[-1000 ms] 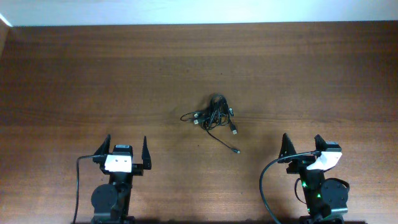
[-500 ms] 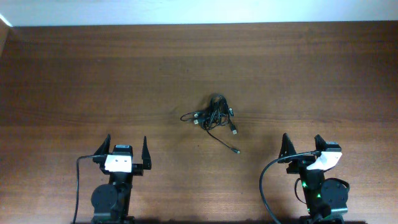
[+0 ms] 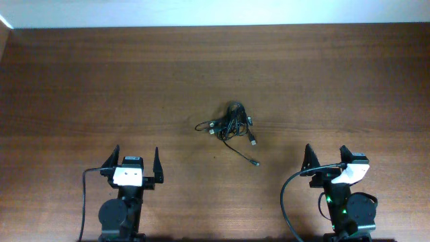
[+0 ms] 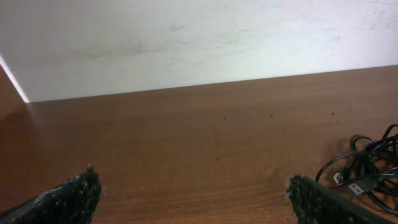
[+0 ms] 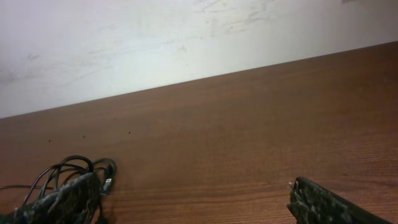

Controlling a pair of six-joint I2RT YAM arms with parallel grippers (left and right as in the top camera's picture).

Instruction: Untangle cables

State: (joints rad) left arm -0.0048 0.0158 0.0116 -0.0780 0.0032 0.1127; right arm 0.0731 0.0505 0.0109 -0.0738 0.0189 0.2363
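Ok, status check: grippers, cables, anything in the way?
Left gripper open, empty. Right gripper open, empty. Cables in one knotted clump, apart from both. Nothing in the way.

Dark brown wood-grain surface [image 3: 80, 81] fills the overhead frame. A white, faintly scuffed wall [image 3: 215, 12] runs along the top edge. A bright light streak [image 3: 5, 21] crosses the upper left corner.

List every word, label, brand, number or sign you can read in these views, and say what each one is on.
None can be read in any view.
cables: any marks on the plugs are too small to read.
left arm's white cover: looks blank from overhead.
right arm's white cover: looks blank too.
table and wall: no print, only faint scuffs on the wall.
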